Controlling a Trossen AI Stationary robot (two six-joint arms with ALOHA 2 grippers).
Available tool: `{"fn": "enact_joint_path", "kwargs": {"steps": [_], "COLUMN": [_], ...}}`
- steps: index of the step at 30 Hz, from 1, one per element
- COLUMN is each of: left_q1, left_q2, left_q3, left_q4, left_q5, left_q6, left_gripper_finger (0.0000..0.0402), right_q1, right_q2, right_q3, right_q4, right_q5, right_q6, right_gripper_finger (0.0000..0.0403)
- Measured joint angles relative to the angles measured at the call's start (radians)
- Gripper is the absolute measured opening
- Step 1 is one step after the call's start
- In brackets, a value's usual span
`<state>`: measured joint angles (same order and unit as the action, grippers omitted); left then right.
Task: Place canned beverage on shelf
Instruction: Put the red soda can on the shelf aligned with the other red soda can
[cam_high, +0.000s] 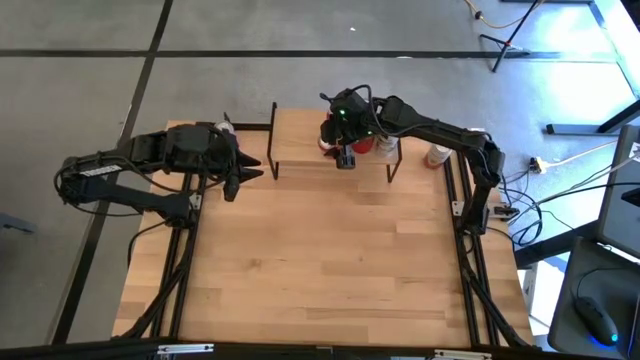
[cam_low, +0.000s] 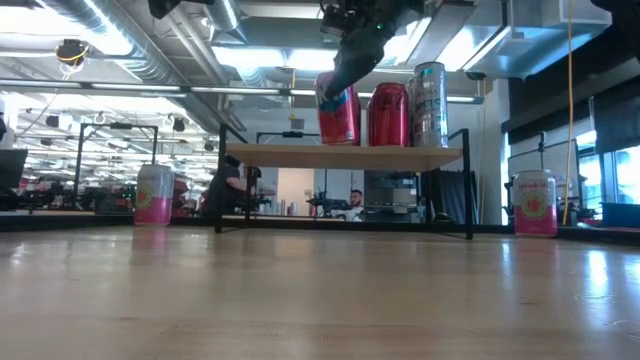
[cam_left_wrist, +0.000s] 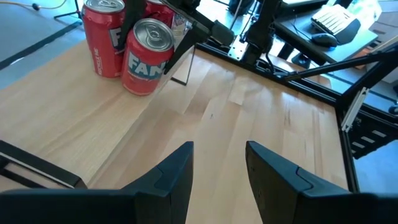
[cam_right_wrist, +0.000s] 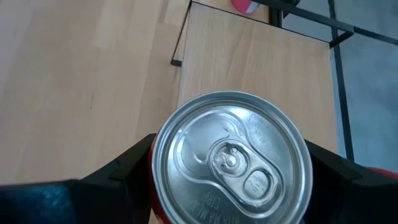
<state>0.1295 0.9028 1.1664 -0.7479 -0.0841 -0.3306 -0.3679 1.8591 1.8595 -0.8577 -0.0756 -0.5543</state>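
Jaws clamped on red can (cam_right_wrist: 231, 158) by right gripper (cam_low: 345, 72), upper centre of frame, tilted over shelf (cam_low: 290, 155) beside two placed cans; seating and release remain. Left gripper (cam_left_wrist: 217, 171) open, idle.

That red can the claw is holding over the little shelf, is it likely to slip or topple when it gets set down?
The red can is smooth metal, so it is probably a little slippery; the right gripper is shut on its sides. It hangs slightly tilted over the shelf, and being tall and narrow, it may wobble. On its side it would likely roll.
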Motion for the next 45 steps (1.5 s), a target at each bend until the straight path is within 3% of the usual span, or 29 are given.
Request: {"fn": "enact_joint_path", "kwargs": {"steps": [3, 7, 9, 21, 30, 45], "left_q1": [0.000, 0.000, 0.000, 0.000, 0.000, 0.000], "left_q2": [0.000, 0.000, 0.000, 0.000, 0.000, 0.000], "left_q3": [0.000, 0.000, 0.000, 0.000, 0.000, 0.000], "left_q4": [0.000, 0.000, 0.000, 0.000, 0.000, -0.001], "left_q5": [0.004, 0.040, 0.058, 0.075, 0.063, 0.069], "left_q6": [0.000, 0.001, 0.001, 0.001, 0.006, 0.048], "left_gripper_finger": [0.0142, 0.0142, 0.0142, 0.0142, 0.0142, 0.0142], "right_q1": [0.000, 0.000, 0.000, 0.002, 0.002, 0.002], "right_q2": [0.000, 0.001, 0.002, 0.003, 0.003, 0.008], "right_q3": [0.000, -0.001, -0.001, 0.021, 0.136, 0.092], "right_q4": [-0.001, -0.003, 0.009, 0.001, -0.066, -0.097], "right_q5": [0.022, 0.034, 0.054, 0.069, 0.084, 0.143], "right_q6": [0.004, 0.019, 0.035, 0.050, 0.077, 0.106], "right_gripper_finger": [0.0286, 0.0367, 0.0386, 0.0328, 0.0329, 0.0330]}}
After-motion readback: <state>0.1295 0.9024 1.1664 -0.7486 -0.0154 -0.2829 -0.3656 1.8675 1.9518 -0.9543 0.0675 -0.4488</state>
